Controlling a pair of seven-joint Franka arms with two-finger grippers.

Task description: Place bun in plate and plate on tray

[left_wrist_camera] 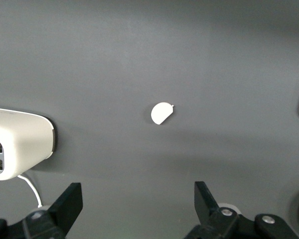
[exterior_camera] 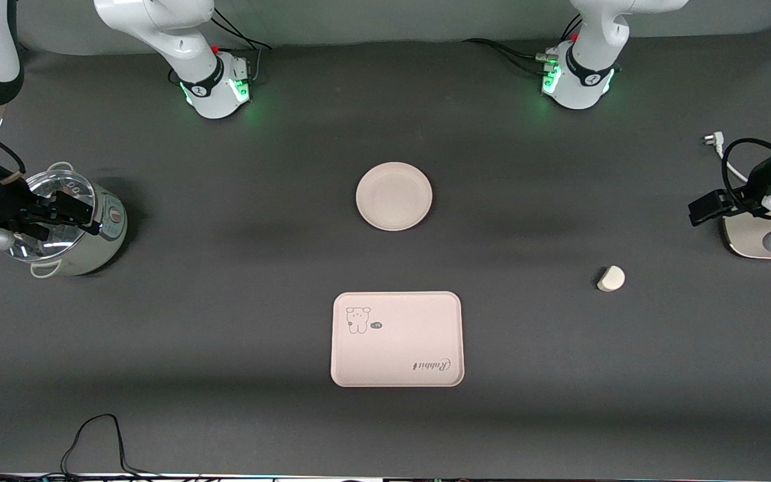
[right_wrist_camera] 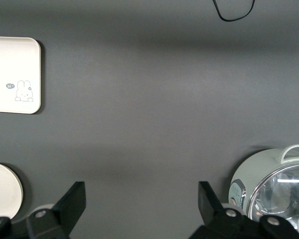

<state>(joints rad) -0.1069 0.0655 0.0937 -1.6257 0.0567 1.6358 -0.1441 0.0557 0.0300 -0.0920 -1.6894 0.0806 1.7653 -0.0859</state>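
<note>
The left pincer (exterior_camera: pixel 701 209) hangs released, fingers spread wide, over the toaster (exterior_camera: pixel 760 237) at its own end of the worktop (exterior_camera: pixel 225 321), with the bun (exterior_camera: pixel 611 278) lying near it on the bare surface. The right pincer (exterior_camera: pixel 74 213) is likewise released over the lidded pot (exterior_camera: pixel 84 234) at its end. The plate (exterior_camera: pixel 394 196) and the tray (exterior_camera: pixel 397 339) sit midway between them, well apart from both, the tray nearer the front camera.

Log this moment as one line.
small white bun: on table, untouched | round cream plate: empty | rectangular cream tray: empty | left gripper, right gripper: open, waiting
</note>
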